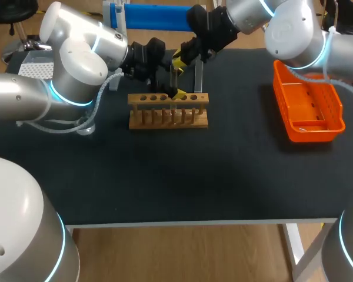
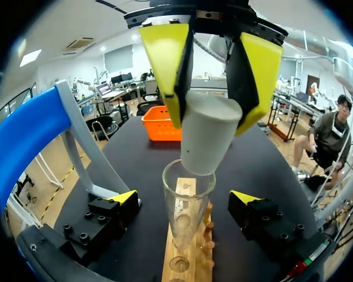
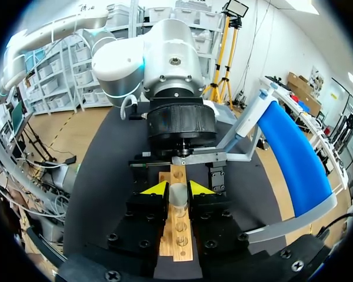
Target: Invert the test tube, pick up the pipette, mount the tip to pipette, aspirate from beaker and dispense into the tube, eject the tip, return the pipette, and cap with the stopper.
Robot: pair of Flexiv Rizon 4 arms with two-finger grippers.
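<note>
A wooden rack (image 1: 167, 110) stands at the back middle of the black table. A clear glass test tube (image 2: 187, 205) stands upright in it, mouth up. My right gripper (image 2: 209, 120) hangs right above the tube, shut on a pale grey stopper (image 2: 205, 138) whose narrow end sits at the tube's mouth. In the right wrist view the stopper (image 3: 177, 194) shows between the yellow tips of that gripper (image 3: 177, 189), over the rack (image 3: 176, 235). My left gripper (image 2: 183, 198) is open, one finger on each side of the tube without touching it.
An orange basket (image 1: 309, 108) lies at the right side of the table. A blue stand on grey legs (image 1: 153, 14) rises behind the rack, close beside both grippers. My two arms meet over the rack, the left gripper (image 1: 172, 91) under the right gripper (image 1: 179, 57).
</note>
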